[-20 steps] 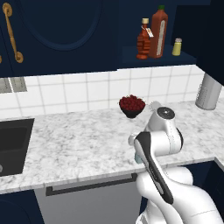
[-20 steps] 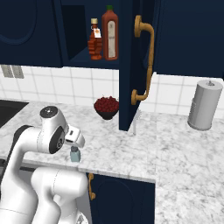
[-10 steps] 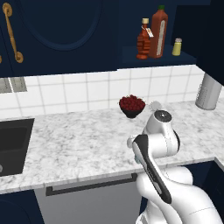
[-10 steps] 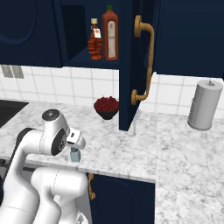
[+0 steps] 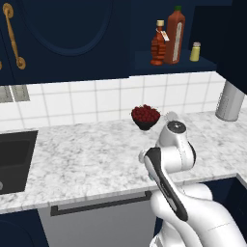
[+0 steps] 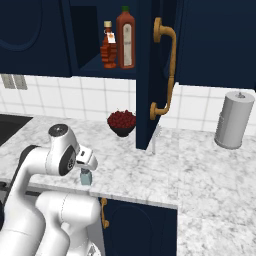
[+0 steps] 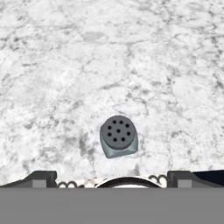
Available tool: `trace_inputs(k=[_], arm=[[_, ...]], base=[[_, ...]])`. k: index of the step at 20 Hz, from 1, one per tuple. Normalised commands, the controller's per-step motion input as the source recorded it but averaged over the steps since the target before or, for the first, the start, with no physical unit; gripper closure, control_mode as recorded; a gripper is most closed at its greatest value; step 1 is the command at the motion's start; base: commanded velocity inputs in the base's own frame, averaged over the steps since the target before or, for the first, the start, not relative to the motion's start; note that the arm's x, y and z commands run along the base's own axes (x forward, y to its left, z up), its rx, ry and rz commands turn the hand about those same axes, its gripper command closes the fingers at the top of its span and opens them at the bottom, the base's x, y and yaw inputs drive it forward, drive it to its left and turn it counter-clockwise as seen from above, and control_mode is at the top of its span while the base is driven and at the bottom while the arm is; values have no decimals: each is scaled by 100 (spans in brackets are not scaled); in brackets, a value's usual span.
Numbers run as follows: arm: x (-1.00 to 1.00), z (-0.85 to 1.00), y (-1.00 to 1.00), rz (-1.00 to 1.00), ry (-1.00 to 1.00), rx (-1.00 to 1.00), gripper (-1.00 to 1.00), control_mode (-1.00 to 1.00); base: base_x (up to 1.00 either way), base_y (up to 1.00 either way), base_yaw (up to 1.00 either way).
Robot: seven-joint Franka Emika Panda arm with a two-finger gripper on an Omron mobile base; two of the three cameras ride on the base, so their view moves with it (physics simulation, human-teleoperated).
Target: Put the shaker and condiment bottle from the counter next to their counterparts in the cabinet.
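Observation:
The small blue-grey shaker (image 7: 118, 136) stands upright on the speckled counter (image 7: 65, 65), near its front edge. From the right base it shows as the shaker (image 6: 86, 176) just under my hand. My gripper (image 7: 113, 177) hangs right above it, open, with one fingertip on each side and nothing between them. The small red-orange condiment bottle (image 5: 158, 43) (image 6: 107, 46) stands on the cabinet shelf (image 5: 169, 65), touching or nearly touching the tall green-capped bottle (image 5: 175, 34) (image 6: 125, 39). A yellow shaker (image 5: 195, 51) stands further right on that shelf.
A dark bowl of red fruit (image 5: 145, 116) (image 6: 121, 121) sits at the back of the counter. The open navy cabinet door (image 6: 150, 75) with its brass handle hangs above the counter to the right. A grey paper-towel roll (image 6: 233, 120) stands at the far right, and the sink (image 5: 14, 159) at the left.
My arm's top joint has edged slightly left and down over the shaker. The jaws have stayed open and nothing else has moved.

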Motion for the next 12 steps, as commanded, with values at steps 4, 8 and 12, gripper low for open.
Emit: trace_inputs(k=[4, 8, 12], arm=[[0, -42, -4, 0, -3, 0, -100, -100], [0, -49, -17, 0, -6, 0, -100, -100], [0, -50, -21, 0, -4, 0, -100, -100]], base=[[0, 0, 0], [0, 0, 0], [0, 0, 0]])
